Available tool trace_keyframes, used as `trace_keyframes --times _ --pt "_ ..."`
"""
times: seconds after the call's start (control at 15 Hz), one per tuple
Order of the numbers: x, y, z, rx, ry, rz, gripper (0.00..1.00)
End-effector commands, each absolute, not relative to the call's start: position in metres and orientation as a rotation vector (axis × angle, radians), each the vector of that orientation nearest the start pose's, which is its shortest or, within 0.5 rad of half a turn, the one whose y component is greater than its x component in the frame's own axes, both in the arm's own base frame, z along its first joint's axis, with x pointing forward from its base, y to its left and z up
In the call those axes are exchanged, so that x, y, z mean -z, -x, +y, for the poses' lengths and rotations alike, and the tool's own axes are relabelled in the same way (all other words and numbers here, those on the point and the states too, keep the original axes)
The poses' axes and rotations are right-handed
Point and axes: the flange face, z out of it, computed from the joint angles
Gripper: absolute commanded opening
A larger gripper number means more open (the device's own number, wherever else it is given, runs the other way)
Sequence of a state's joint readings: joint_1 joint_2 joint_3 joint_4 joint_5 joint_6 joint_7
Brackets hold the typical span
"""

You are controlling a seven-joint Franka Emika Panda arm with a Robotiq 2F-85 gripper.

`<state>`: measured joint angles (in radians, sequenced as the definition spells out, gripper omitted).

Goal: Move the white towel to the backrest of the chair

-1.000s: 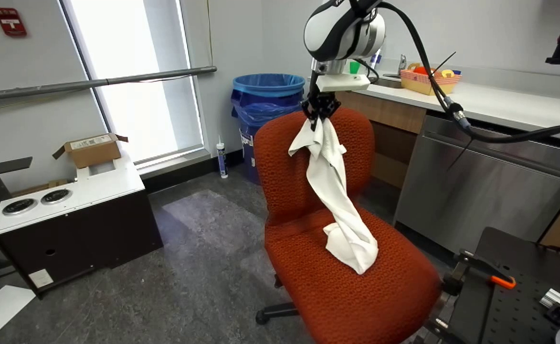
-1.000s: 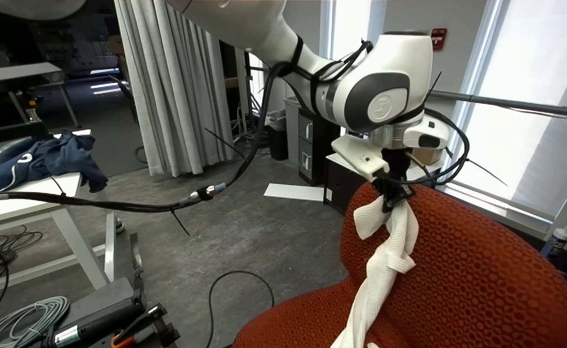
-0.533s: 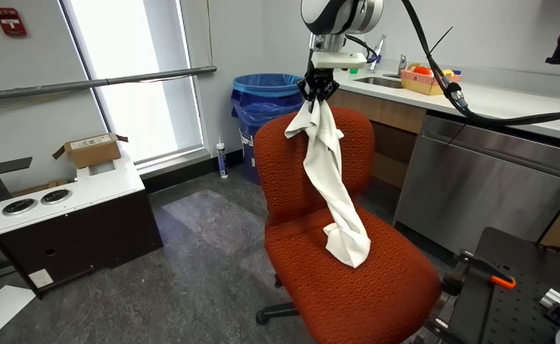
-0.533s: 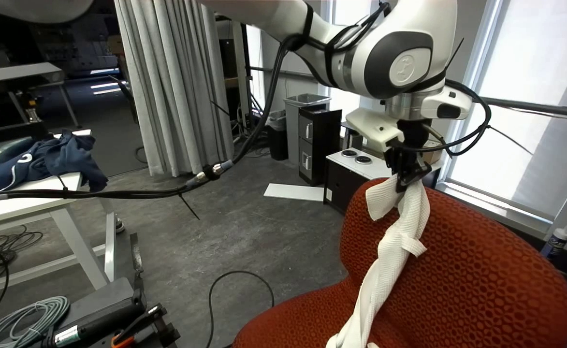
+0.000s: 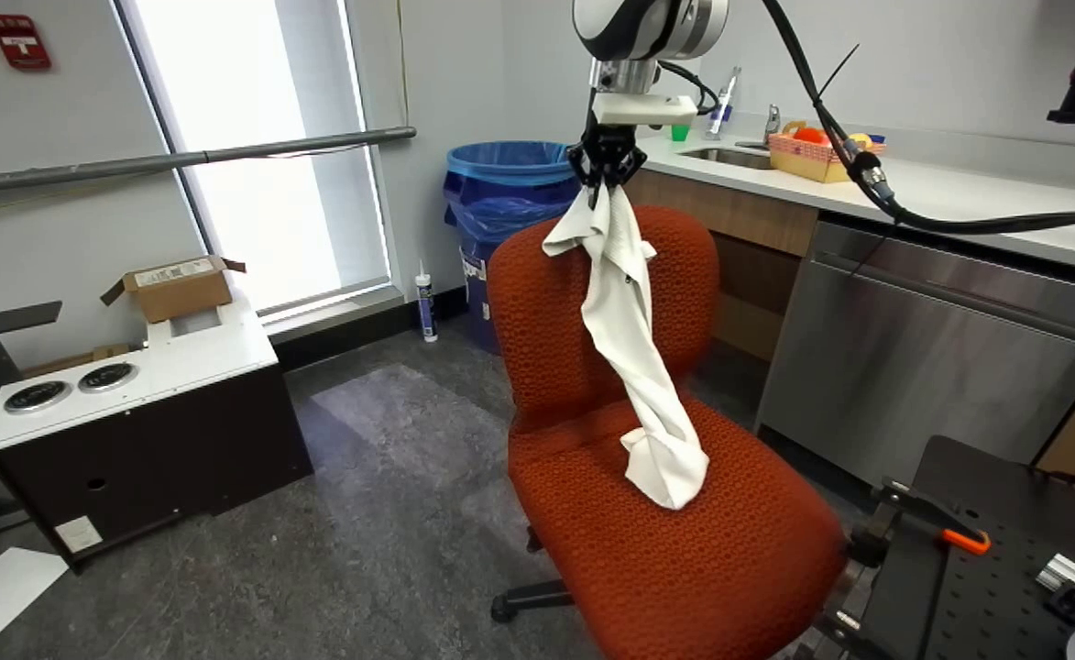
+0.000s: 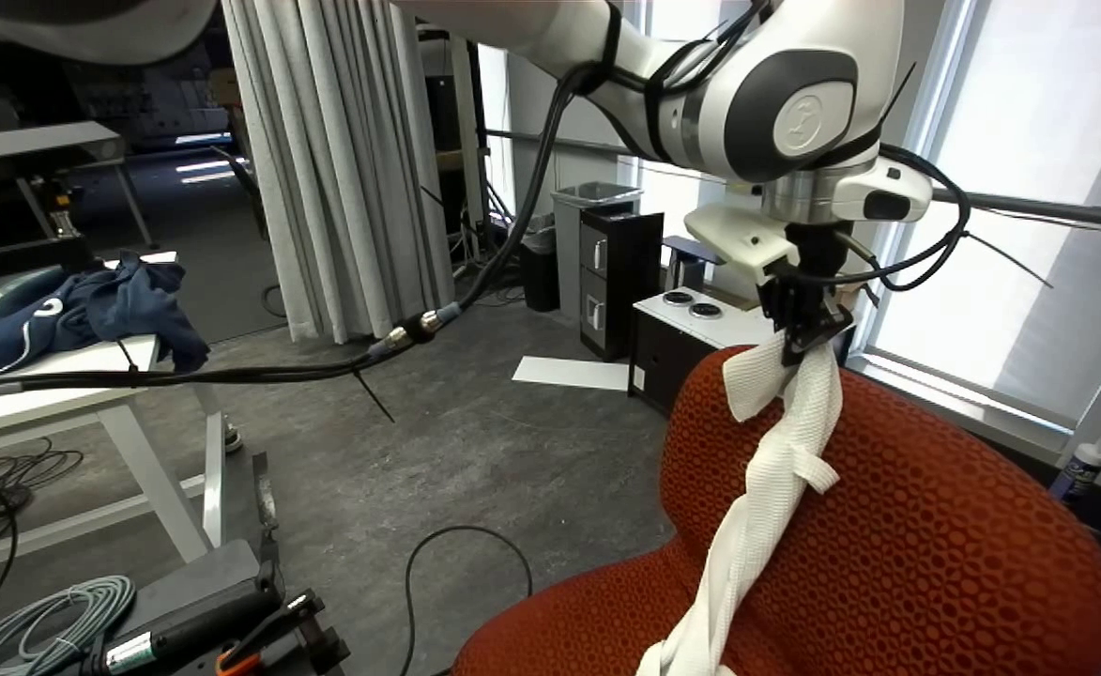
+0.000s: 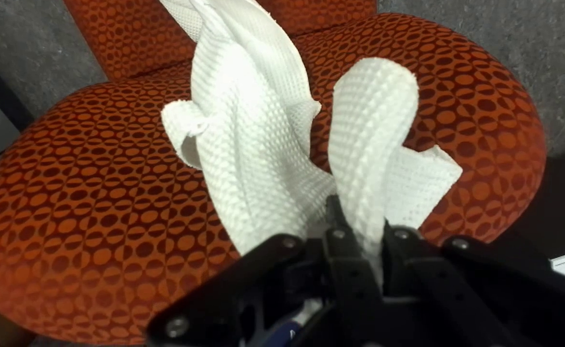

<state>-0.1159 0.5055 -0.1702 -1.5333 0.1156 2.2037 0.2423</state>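
Observation:
The white towel (image 5: 624, 316) hangs twisted from my gripper (image 5: 599, 188) and its lower end lies on the orange-red chair seat (image 5: 711, 587). The towel also shows in an exterior view (image 6: 764, 502) and in the wrist view (image 7: 253, 140), where a fold of it passes between the fingers of my gripper (image 7: 361, 214). The gripper (image 6: 799, 349) is shut on the towel's upper part. It is at about the height of the top of the chair backrest (image 5: 537, 321), on the seat side. The backrest (image 6: 944, 498) is partly covered by the towel. I cannot tell whether they touch.
A blue bin (image 5: 511, 183) stands behind the chair. A counter (image 5: 949, 183) with a basket (image 5: 812, 163) is behind at the right. A black perforated table (image 5: 986, 568) stands by the seat. Black cables (image 6: 231, 377) run along the arm.
My gripper has risen, carrying the towel's upper part up to the backrest's top edge. It has shifted slightly sideways. The towel's lower end has been drawn back a little on the seat.

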Motion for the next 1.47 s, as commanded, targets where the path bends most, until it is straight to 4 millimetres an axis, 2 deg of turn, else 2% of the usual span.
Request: trace_keyframes --times 0.0,0.4,0.47,1.4 --pt "-0.3894 -0.6946 -0.1827 0.252 2.996 0.899 0.0" --pt "-0.3883 -0.6959 -0.1832 0.237 2.995 0.914 0.0" --pt "-0.3817 -0.6913 -0.1801 0.268 2.992 0.872 0.0" --pt "-0.3818 -0.6927 -0.1804 0.269 2.991 0.878 0.0"
